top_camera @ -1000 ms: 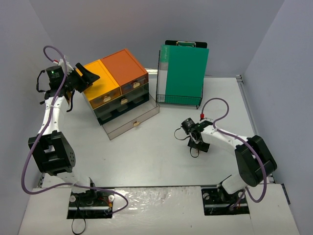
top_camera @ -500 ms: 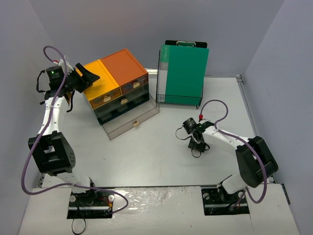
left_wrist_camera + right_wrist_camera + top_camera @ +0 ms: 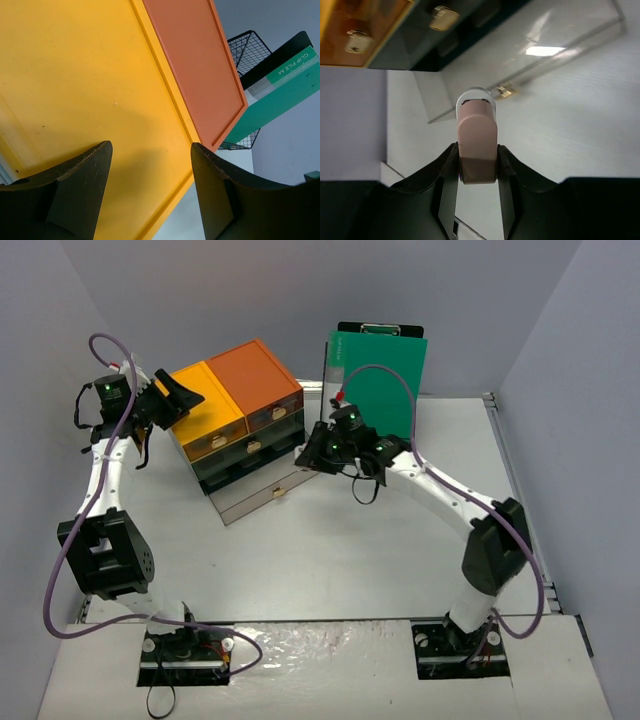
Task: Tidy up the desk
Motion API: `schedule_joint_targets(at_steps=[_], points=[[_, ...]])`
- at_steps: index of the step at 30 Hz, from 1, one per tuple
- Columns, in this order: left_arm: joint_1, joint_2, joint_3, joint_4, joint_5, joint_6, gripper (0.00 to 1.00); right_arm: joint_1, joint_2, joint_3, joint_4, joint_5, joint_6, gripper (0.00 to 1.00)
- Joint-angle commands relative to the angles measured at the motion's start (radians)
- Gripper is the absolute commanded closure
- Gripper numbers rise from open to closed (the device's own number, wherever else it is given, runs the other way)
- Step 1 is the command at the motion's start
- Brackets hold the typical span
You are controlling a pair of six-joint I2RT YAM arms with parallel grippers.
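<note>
Top external: white worktop (image 3: 300, 560) spans between grey walls (image 3: 300, 290), under both arms. Right hand (image 3: 477, 150) extended beside pulled-out clear drawer (image 3: 262, 490), clamped on pink block (image 3: 477, 142). Left hand (image 3: 150, 150) raised, jaws apart over yellow drawer-unit top (image 3: 75, 75).

I see the worktop (image 3: 320, 555). It is big, flat and pale grey-white, with straight edges. It lies level and fills most of my top view.
</note>
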Motion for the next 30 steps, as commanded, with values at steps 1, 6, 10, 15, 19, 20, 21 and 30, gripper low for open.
schedule_joint_targets(at_steps=[1,6,10,15,19,20,21,30], points=[[0.004,-0.024,-0.007,-0.085,-0.015,0.022,0.39,0.034,0.191,0.166,0.102,-0.138,0.032,1.00],[0.005,-0.023,-0.010,-0.084,-0.017,0.023,0.38,0.046,0.341,0.292,0.136,-0.171,0.074,1.00],[0.004,-0.020,-0.007,-0.089,-0.020,0.029,0.39,0.063,0.428,0.378,0.143,-0.173,0.097,1.00],[0.004,-0.020,-0.007,-0.087,-0.019,0.027,0.39,0.067,0.506,0.447,0.145,-0.170,0.118,1.00],[0.005,-0.018,-0.006,-0.091,-0.019,0.033,0.39,0.067,0.540,0.467,0.149,-0.168,0.130,1.00],[0.004,-0.016,-0.005,-0.092,-0.019,0.033,0.39,0.068,0.550,0.473,0.148,-0.165,0.135,1.00],[0.004,-0.016,-0.005,-0.091,-0.020,0.032,0.39,0.068,0.557,0.478,0.149,-0.164,0.139,1.00],[0.004,-0.015,-0.005,-0.089,-0.019,0.032,0.39,0.070,0.604,0.481,0.148,-0.146,0.164,0.97]])
